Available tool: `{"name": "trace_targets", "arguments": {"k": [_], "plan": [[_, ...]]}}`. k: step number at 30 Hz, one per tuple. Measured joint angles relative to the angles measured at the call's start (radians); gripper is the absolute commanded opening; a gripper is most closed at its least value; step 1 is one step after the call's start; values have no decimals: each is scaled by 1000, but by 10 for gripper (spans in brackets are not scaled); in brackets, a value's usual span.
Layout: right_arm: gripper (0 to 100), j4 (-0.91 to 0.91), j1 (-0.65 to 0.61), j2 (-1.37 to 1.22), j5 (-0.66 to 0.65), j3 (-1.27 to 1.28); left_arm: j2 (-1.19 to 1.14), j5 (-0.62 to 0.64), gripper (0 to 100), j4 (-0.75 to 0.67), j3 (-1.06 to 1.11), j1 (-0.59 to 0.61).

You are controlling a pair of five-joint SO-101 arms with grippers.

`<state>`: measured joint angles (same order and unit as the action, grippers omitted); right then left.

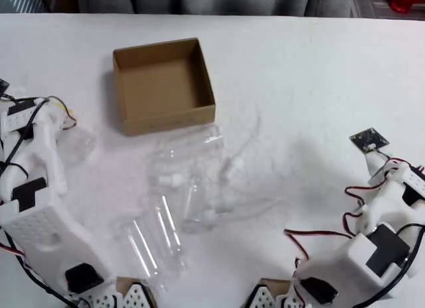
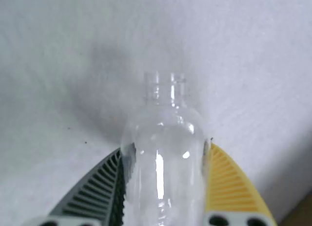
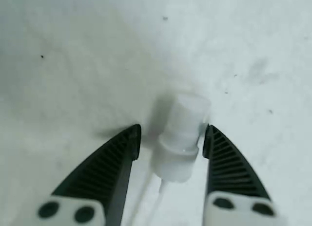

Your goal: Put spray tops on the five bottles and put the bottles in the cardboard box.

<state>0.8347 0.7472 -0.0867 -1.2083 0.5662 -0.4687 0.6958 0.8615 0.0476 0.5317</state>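
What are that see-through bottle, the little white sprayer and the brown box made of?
The bottle looks like clear, glossy plastic, though glass is possible: the table shows through it and bright glints run down its side. The spray top seems to be matte, milky-white plastic, slightly translucent. The box looks like plain brown cardboard, with a dull surface and thin raw edges.

A box (image 1: 169, 119) stands open on the table (image 1: 299, 76), towards the far left. In front of it several clear bottles (image 1: 169, 231) lie close together, with white spray tops (image 1: 168, 180) among them. The left arm (image 1: 33, 162) is at the left edge, with a bottle (image 1: 80, 145) just beside its end. The right arm (image 1: 382, 235) is at the near right corner.
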Motion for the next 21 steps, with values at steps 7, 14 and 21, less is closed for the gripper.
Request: {"name": "trace_targets", "arguments": {"k": [7, 14, 21], "plan": [[116, -2, 3, -2, 2, -21, 0, 0, 24, 0, 0, 0], [158, 94, 9, 18, -44, -21, 0, 0, 24, 0, 0, 0], [149, 146, 35, 72, -48, -21, 0, 0, 24, 0, 0, 0]]}}
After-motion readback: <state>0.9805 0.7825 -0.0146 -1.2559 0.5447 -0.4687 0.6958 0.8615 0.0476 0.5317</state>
